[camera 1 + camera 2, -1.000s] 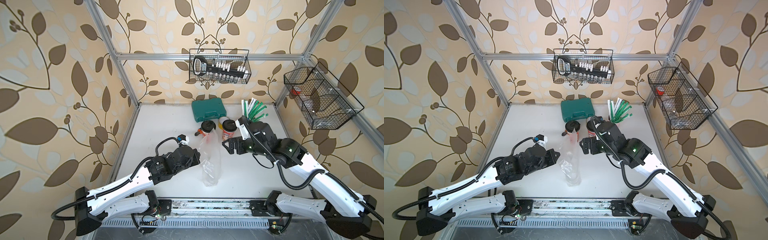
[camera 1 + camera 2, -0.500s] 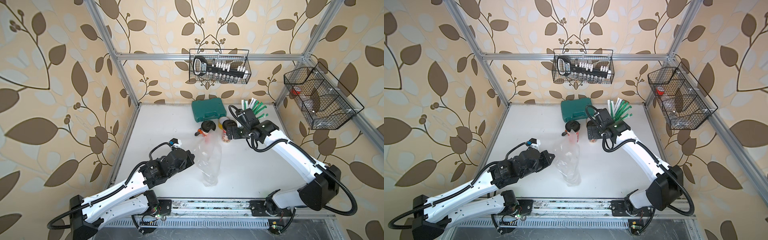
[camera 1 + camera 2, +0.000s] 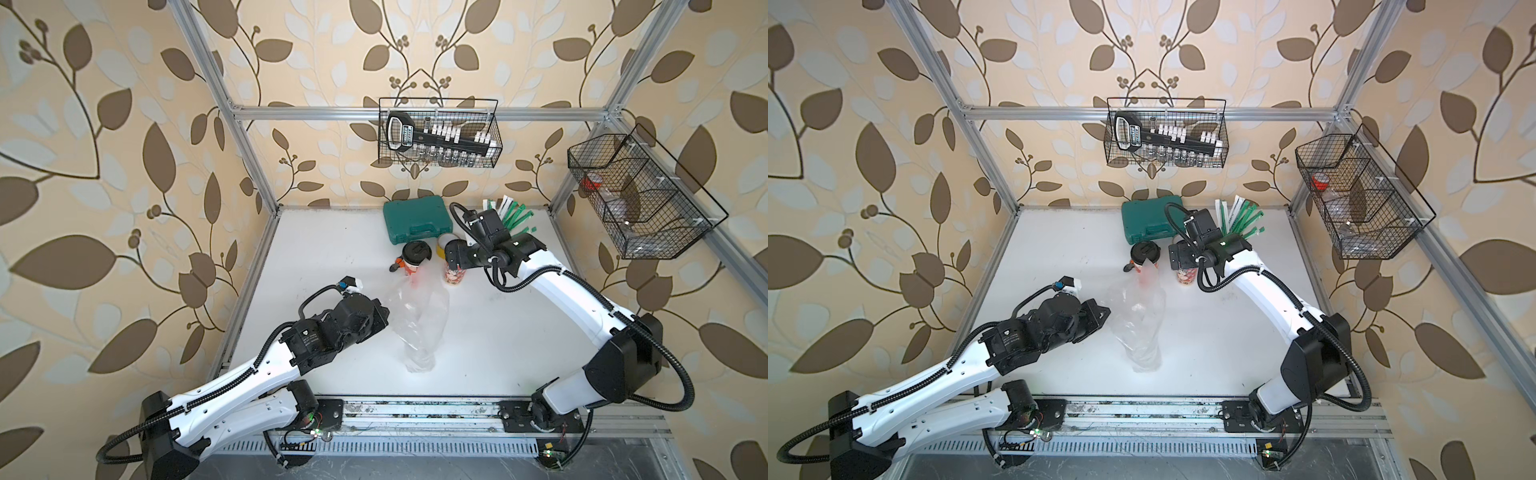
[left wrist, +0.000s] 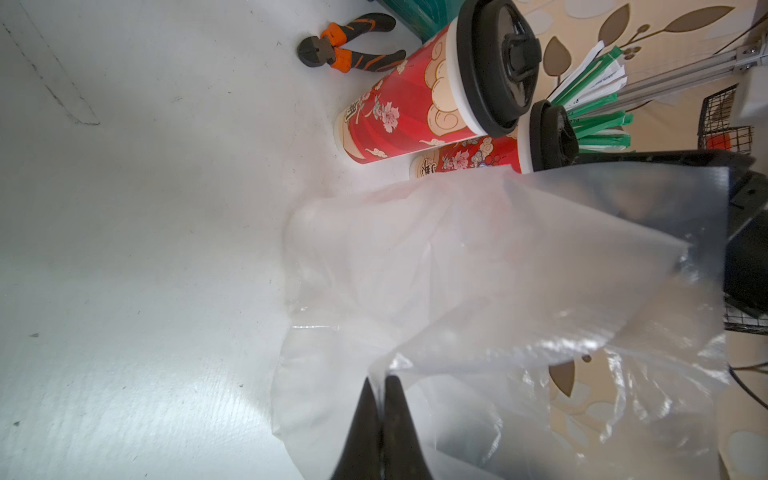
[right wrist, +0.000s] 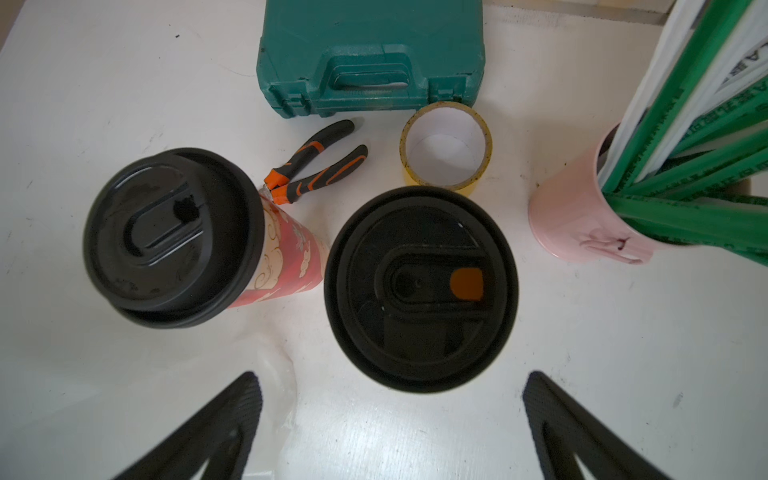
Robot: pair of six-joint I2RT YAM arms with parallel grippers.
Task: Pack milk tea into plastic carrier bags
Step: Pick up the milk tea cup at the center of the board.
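Two red milk tea cups with black lids stand at the back of the white table: one (image 3: 415, 257) (image 5: 172, 237) to the left, the other (image 3: 453, 275) (image 5: 419, 286) to its right. My right gripper (image 5: 392, 376) (image 3: 456, 255) hovers open above the right-hand cup, fingers wide on either side of its lid and touching nothing. The clear plastic carrier bag (image 3: 419, 320) (image 4: 498, 270) lies in front of the cups, its mouth lifted. My left gripper (image 4: 380, 380) (image 3: 384, 318) is shut on the bag's edge. Both cups (image 4: 415, 104) (image 4: 478, 160) show beyond the bag.
Behind the cups lie a green tool case (image 3: 417, 221), a yellow tape roll (image 5: 446, 153) and orange-handled pliers (image 5: 316, 166). A pink cup of green-and-white straws (image 5: 582, 224) stands right of the right-hand cup. Wire baskets (image 3: 438, 133) (image 3: 640, 195) hang on the back and right walls.
My right arm has stretched from the table's middle toward the back, bringing its open gripper over the right-hand cup. My left gripper has drawn slightly back, still holding the bag.
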